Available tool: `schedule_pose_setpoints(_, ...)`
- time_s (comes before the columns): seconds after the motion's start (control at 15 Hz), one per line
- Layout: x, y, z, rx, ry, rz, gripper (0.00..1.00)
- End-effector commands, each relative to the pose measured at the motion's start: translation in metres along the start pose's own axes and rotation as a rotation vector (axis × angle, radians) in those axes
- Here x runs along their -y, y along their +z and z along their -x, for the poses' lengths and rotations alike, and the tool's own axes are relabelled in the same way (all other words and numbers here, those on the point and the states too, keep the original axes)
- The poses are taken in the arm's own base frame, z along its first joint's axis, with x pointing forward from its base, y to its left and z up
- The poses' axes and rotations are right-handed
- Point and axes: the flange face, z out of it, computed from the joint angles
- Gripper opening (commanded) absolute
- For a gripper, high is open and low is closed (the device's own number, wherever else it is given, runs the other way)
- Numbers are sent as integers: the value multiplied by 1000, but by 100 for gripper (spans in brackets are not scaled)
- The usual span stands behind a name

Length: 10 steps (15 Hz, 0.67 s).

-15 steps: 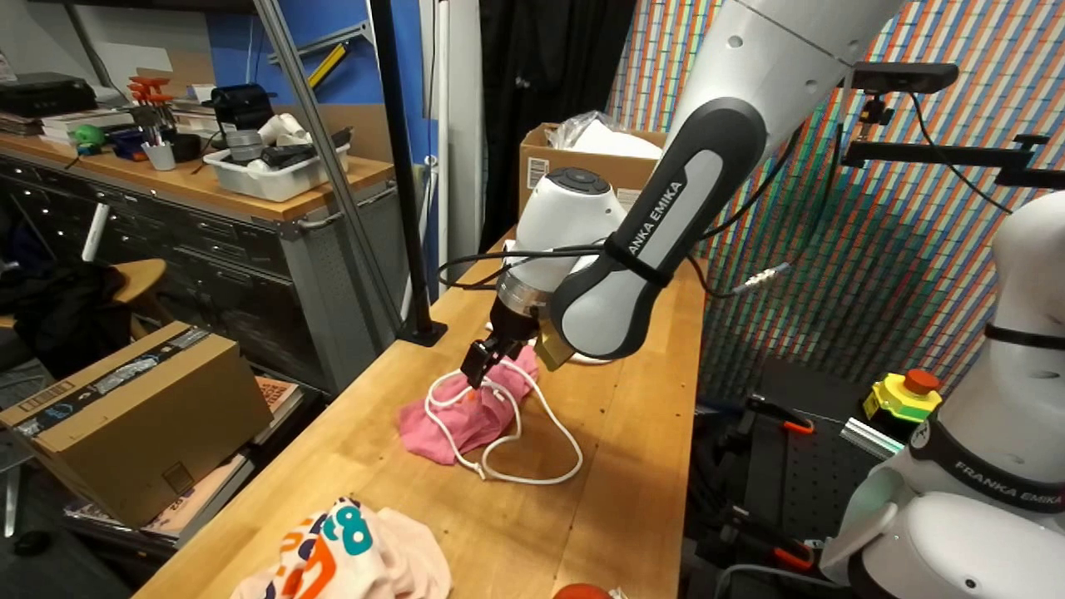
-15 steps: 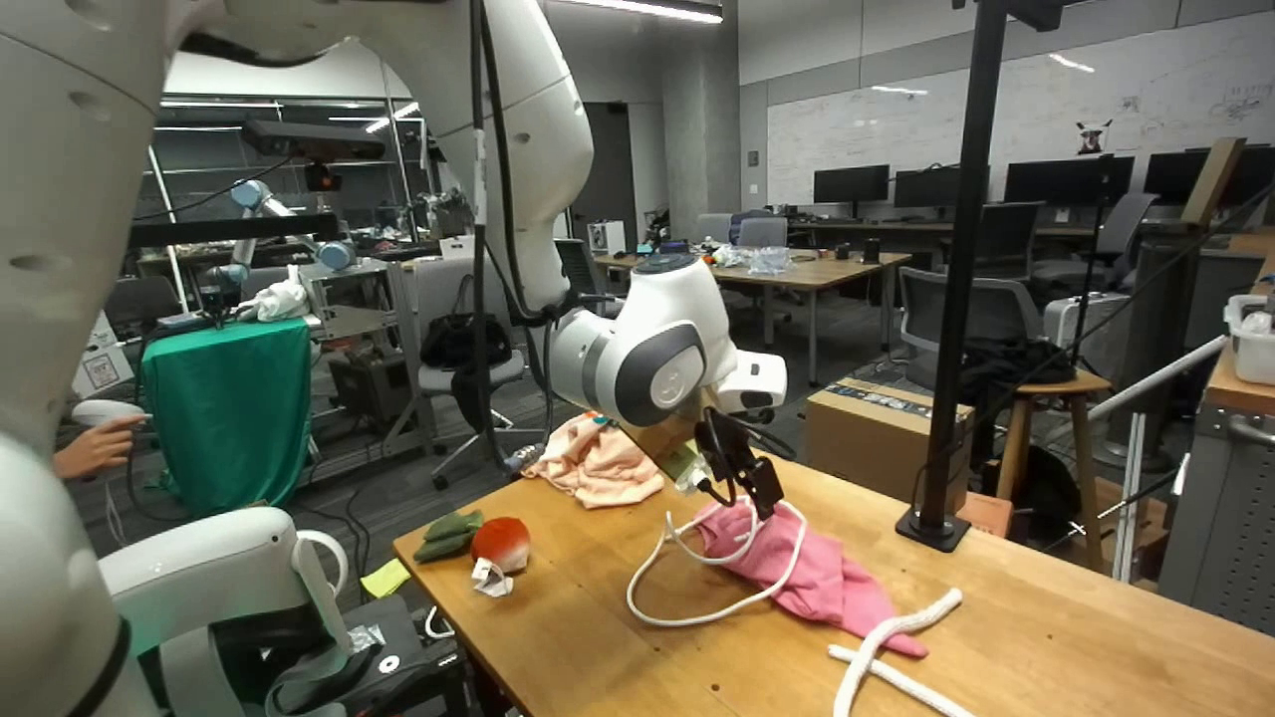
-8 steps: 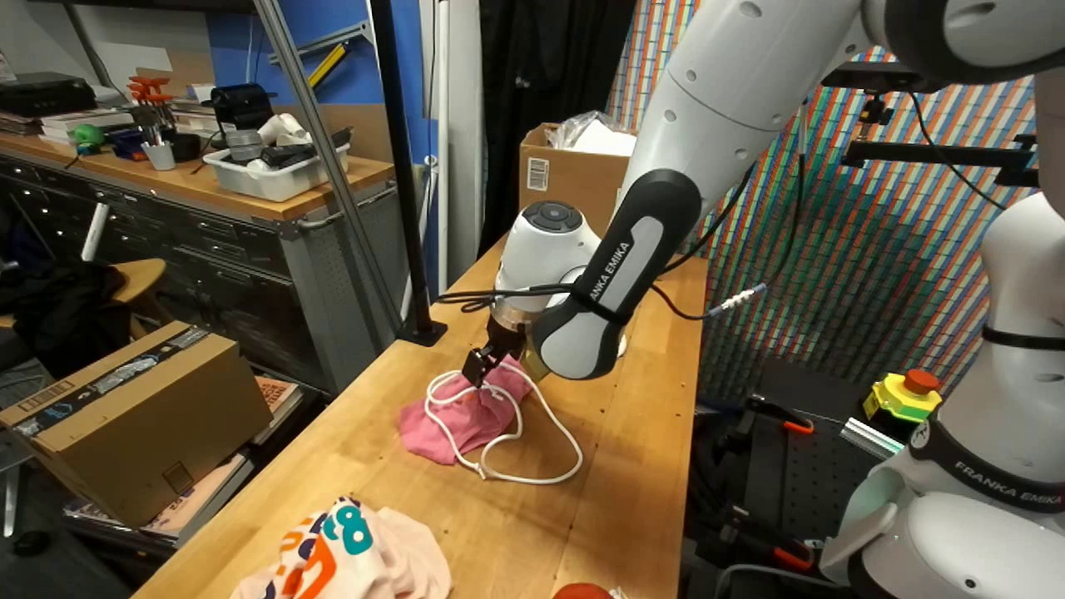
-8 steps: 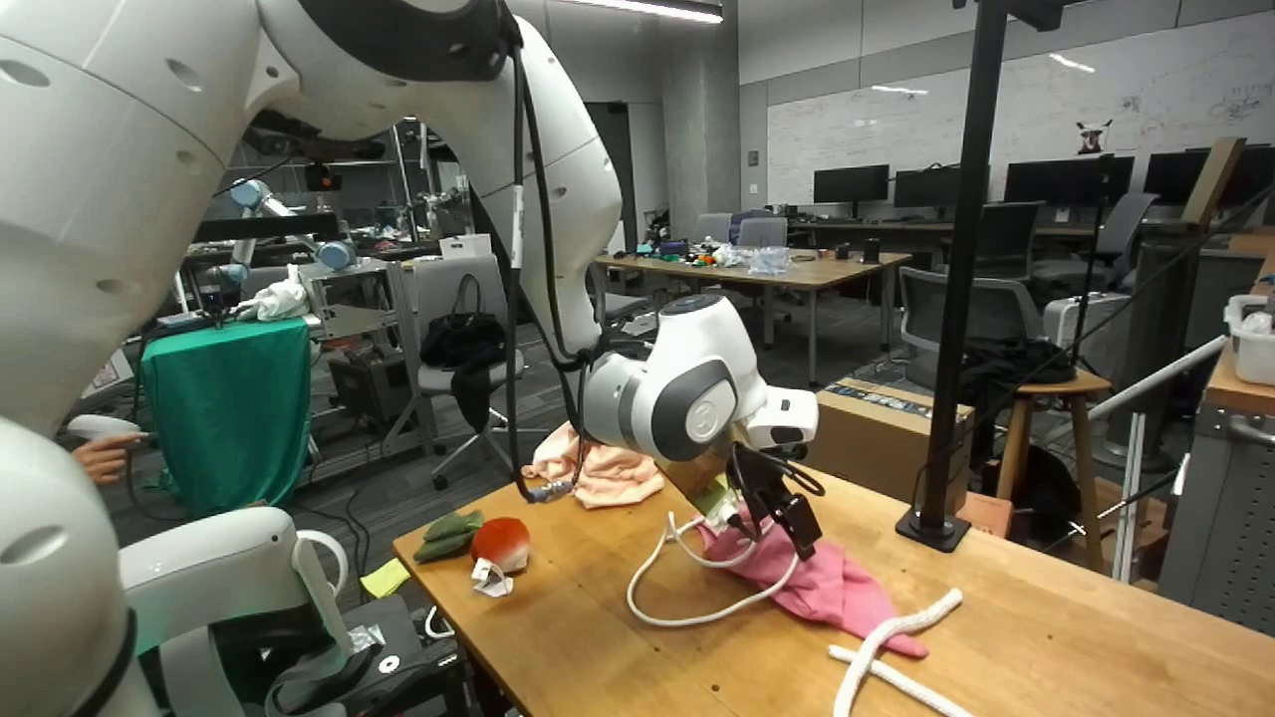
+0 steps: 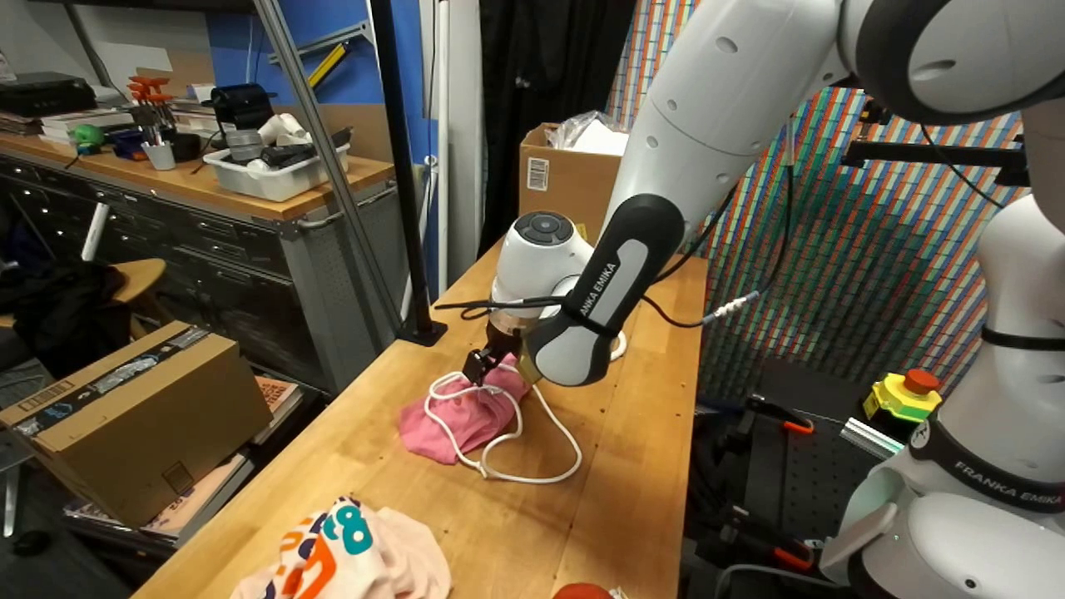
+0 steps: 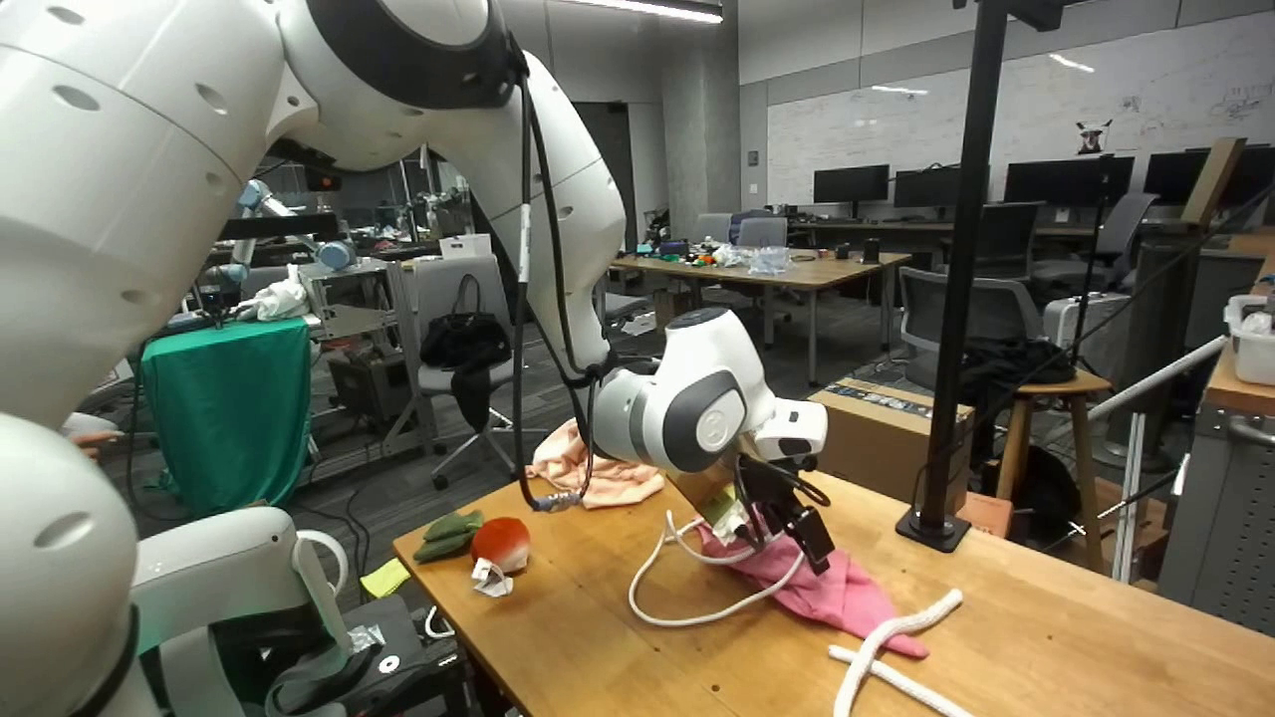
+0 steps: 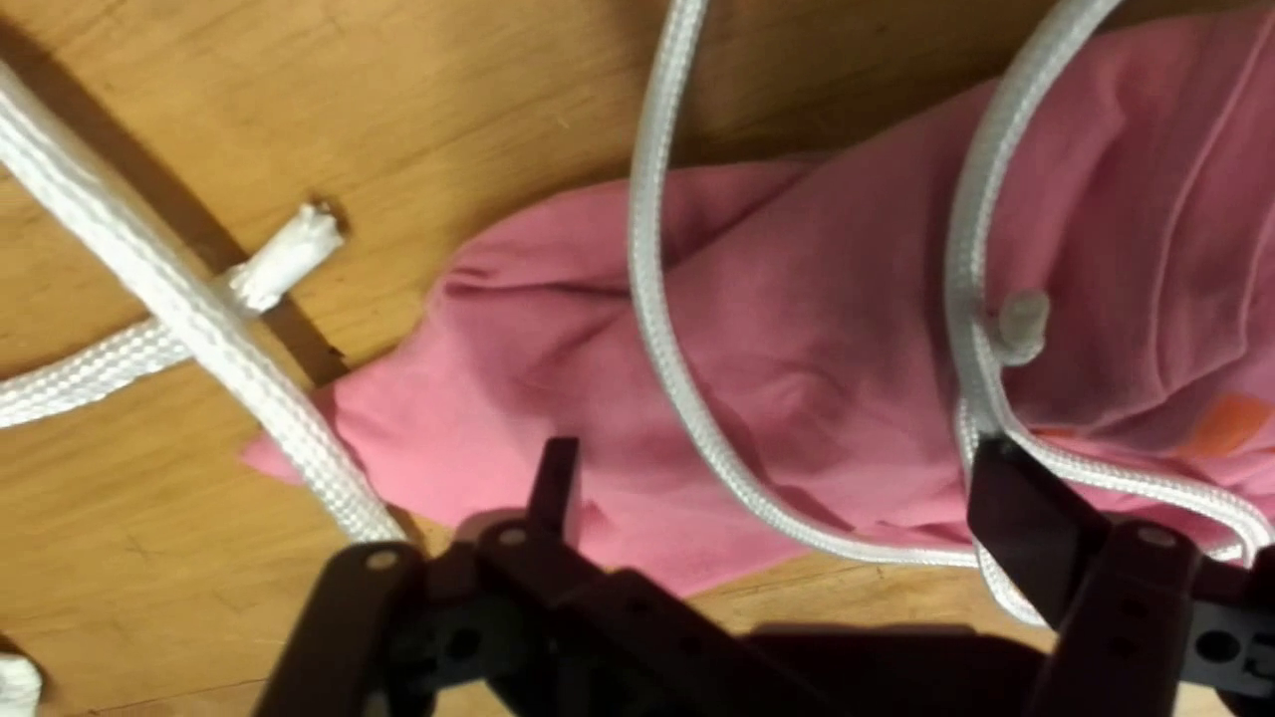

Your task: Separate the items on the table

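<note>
Beneath the claw (image 7: 777,466), pink cloth (image 7: 797,289); white cord (image 7: 649,284)

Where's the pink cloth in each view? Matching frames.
In an exterior view: pink cloth, just left of centre, lower half.
In an exterior view: pink cloth, right of centre, lower half.
Wrist view: pink cloth across the middle to the right edge.
Shared landmark: thin white cord lying across it.
</note>
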Motion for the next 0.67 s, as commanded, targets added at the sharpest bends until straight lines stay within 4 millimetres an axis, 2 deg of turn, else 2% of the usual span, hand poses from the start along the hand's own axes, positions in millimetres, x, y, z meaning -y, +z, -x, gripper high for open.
schedule_pose_setpoints(0.0, -7, -3, -8, -16, 26, 34, 100)
schedule_pose_setpoints(0.2, -17, -6, -8, -1, 35, 58, 100)
schedule_pose_setpoints(0.6, -25, 3, 2, 61, 29, 97, 100)
